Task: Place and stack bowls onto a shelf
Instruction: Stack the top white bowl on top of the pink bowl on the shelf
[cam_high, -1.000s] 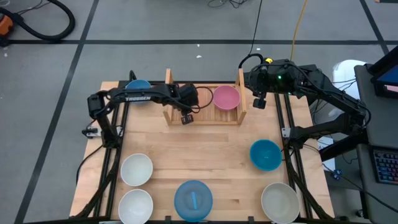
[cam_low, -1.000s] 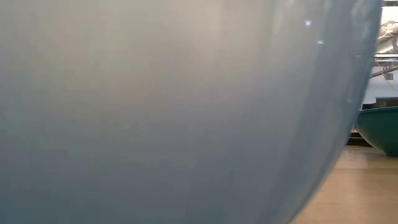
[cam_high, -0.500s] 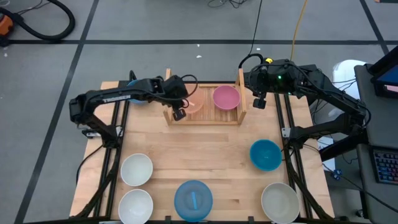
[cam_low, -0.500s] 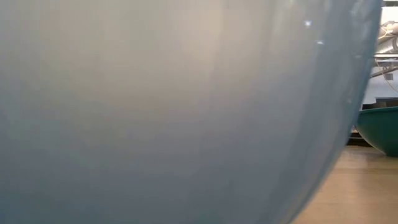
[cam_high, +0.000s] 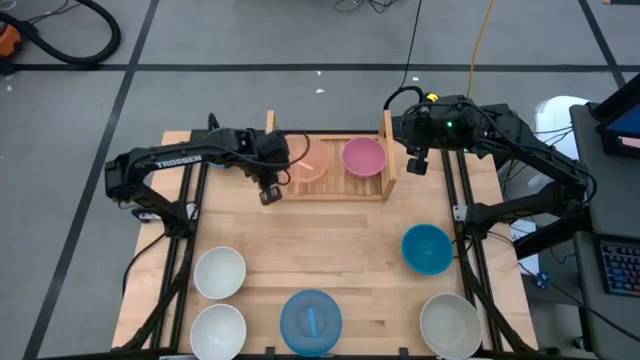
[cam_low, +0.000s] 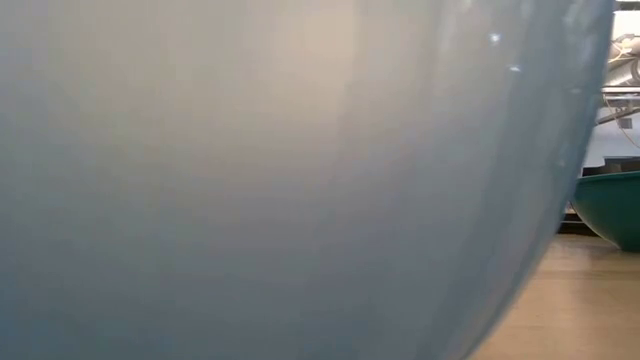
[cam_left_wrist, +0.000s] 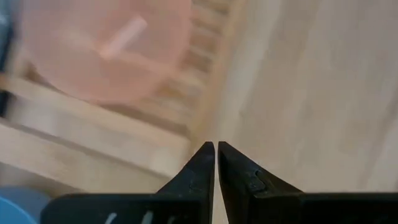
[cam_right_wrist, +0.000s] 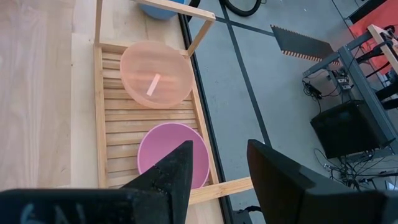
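A: Two round plastic bowls, peach (cam_high: 306, 166) and pink (cam_high: 364, 156), sit on the slatted light-wood shelf (cam_high: 330, 189).

B: I see the left gripper (cam_high: 268, 193) pressed together, empty, just beside the shelf's front left corner; the right gripper (cam_high: 417, 165) is spread.

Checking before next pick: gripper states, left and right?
Left gripper: shut, empty, at the shelf's front left.
Right gripper: open, empty, above the shelf's right end.

Peach bowl (cam_high: 307, 167) & pink bowl (cam_high: 364, 156) upright on shelf (cam_high: 330, 190) — side by side.
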